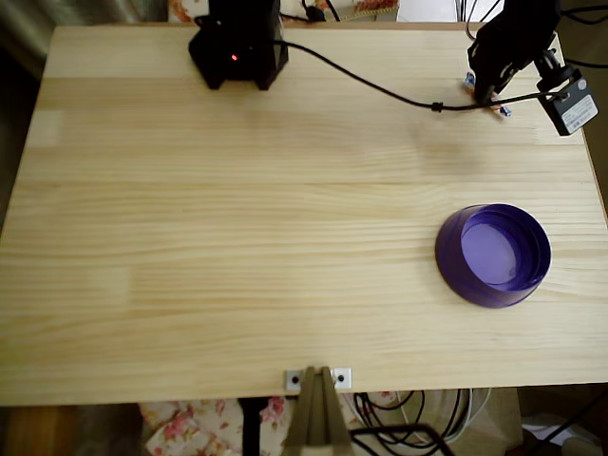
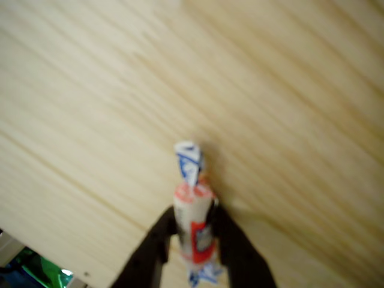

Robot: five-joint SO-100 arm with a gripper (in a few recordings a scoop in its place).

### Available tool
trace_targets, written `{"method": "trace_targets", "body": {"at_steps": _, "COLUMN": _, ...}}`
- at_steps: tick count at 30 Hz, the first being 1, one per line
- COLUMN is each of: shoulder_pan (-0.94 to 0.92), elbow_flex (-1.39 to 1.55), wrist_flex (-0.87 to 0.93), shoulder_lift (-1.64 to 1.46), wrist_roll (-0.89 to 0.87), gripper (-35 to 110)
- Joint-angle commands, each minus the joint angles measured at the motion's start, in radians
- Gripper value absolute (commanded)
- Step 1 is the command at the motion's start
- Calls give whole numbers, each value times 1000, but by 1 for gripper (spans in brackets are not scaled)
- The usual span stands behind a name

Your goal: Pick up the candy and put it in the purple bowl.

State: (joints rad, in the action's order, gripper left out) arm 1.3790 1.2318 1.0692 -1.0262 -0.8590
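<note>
Right now I am gripping the candy (image 2: 194, 225) in my gripper (image 2: 195, 240): in the wrist view its two dark fingers (image 2: 157, 243) are pressing the whitish wrapper from either side. The wrapper is carrying red and dark marks, but the picture is too blurred for me to read any writing on it. One twisted blue-and-white end is sticking up past my fingertips, and the other is showing below them. Pale wood grain of the desk (image 2: 270, 90) is running diagonally behind the candy, and I cannot tell whether the candy is touching it or hanging just above.

In the overhead view my gripper (image 1: 489, 95) is sitting near the far right corner of the desk (image 1: 237, 237), with small bluish bits of the candy (image 1: 469, 80) peeking out at either side of the dark arm. A black cable (image 1: 380, 90) is trailing across the desk from the arm's black base (image 1: 237, 47), where a small red light is glowing. The purple bowl (image 1: 493, 255) is standing upright on the right side of the desk, well apart from the candy and nearer the front edge, with its lighter violet inside showing.
</note>
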Motion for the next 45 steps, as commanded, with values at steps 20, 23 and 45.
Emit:
{"method": "trace_targets", "body": {"at_steps": 20, "shoulder_pan": -224, "elbow_flex": 423, "wrist_flex": -239, "shoulder_lift": -667, "wrist_roll": 127, "gripper": 0}}
{"method": "trace_targets", "body": {"at_steps": 23, "shoulder_pan": -242, "elbow_flex": 430, "wrist_flex": -281, "shoulder_lift": -672, "wrist_roll": 150, "gripper": 0}}
{"method": "trace_targets", "body": {"at_steps": 45, "shoulder_pan": -413, "elbow_flex": -160, "wrist_flex": -221, "shoulder_lift": -290, "wrist_roll": 419, "gripper": 0}}
